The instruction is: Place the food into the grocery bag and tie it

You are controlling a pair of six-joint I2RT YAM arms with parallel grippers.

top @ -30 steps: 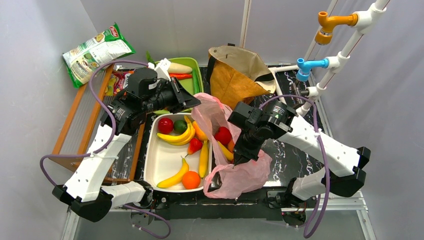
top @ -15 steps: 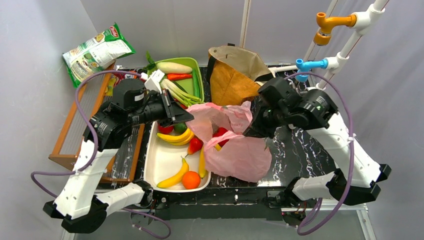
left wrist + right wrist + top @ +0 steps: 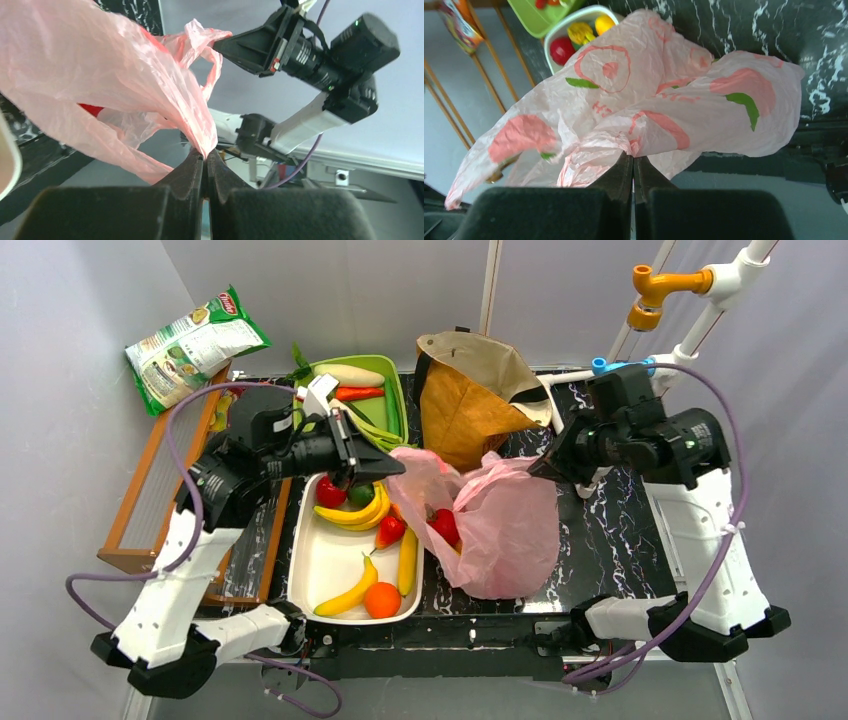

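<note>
My left pincer (image 3: 205, 156) is clenched on one edge of the pink bag (image 3: 510, 535) and my right pincer (image 3: 633, 160) on the opposite edge, with the bag strung between them. Red fruit (image 3: 445, 526) sits inside the bag; bananas (image 3: 352, 514) lie in the white tray (image 3: 315, 565) alongside.

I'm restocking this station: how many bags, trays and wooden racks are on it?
Bags: 2, the pink grocery bag and the brown paper bag
Trays: 2, the white tray and the green tray
Wooden rack: 1
Total: 5
</note>
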